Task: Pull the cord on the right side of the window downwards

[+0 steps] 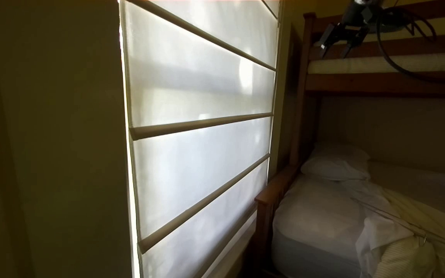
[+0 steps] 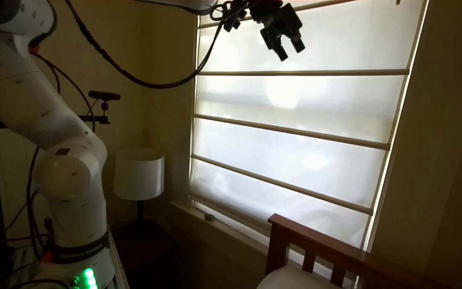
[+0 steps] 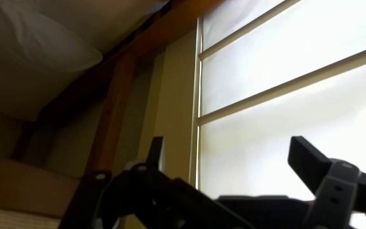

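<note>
Beyond the edge of the worktop (image 2: pixel 120 268), the window (image 2: pixel 295 104) stands upright, its long axis vertical as far as it shows. The cord is too thin to make out, so I cannot tell its exact place or which way it points. The blind (image 1: pixel 201 96) is pale, translucent cloth in broad, flat panels, crossed from side to side by narrow tan bars, with bright light along its side edges. The black, angular gripper (image 2: pixel 290 52) is released, its fingers (image 3: pixel 310 162) wide apart; it hangs high, past the worktop's edge and apart from the window, tips downward. Near the window's lower left corner stands a lamp (image 2: pixel 139 176) with a smooth white drum; by the lower right corner is a reddish wooden bed (image 2: pixel 315 236).
</note>
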